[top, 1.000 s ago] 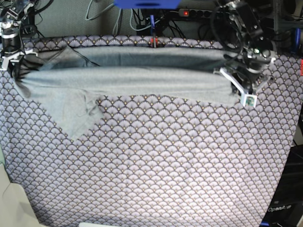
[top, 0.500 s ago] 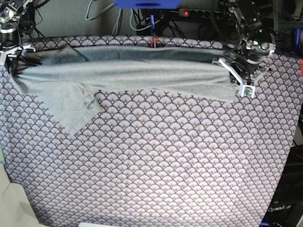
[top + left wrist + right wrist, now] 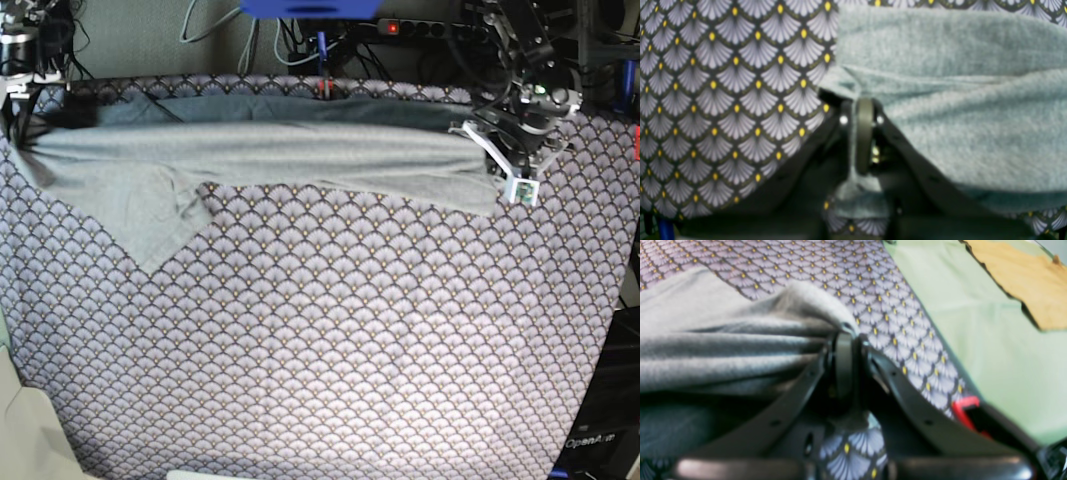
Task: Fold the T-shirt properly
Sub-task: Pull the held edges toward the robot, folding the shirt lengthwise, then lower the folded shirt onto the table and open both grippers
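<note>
We see a wide surface covered by a purple scallop-patterned tablecloth (image 3: 330, 340) with small yellow dots, which fills most of the base view. Along its far edge the light grey heathered knit T-shirt (image 3: 280, 155) lies stretched in a long band from side to side, one sleeve (image 3: 150, 220) hanging toward us in a point. The left gripper (image 3: 864, 133) has its fingers pressed together on a bunched fold of the T-shirt at the band's end on the base view's right; the right gripper (image 3: 844, 366) pinches gathered fabric at the other end. Behind the surface run dark cables and a power strip with a red light (image 3: 392, 27). Beside the surface lies pale green flooring (image 3: 990, 323) with a brown cardboard piece (image 3: 1023, 276).
</note>
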You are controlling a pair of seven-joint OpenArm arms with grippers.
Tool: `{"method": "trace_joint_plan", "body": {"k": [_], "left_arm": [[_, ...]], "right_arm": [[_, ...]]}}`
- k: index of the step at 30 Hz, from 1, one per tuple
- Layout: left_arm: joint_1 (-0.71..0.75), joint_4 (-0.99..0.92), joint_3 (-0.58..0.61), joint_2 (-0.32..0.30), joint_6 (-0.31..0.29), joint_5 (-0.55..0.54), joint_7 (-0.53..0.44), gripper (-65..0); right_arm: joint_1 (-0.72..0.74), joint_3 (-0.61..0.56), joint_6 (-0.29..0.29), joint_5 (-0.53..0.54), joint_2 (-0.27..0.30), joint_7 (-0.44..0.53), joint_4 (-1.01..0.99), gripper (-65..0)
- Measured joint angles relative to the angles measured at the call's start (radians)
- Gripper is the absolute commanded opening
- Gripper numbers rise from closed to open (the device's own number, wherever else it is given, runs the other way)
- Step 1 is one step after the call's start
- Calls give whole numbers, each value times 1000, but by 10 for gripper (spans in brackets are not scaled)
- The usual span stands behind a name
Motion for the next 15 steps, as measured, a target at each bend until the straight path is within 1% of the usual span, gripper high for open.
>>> {"method": "trace_joint_plan", "body": {"k": [5,12,15], "left_arm": [[0,0,0,0,-1,-1,0,-650],[0,0,0,0,-1,0,0,-650],[0,0,0,0,0,1,0,-650]], "right_arm": [[1,19,0,0,1,89,-78,-650],[2,22,0,-8,0,115,-152,-650],[7,25,-1,-69,0,112,-171,-650]]}}
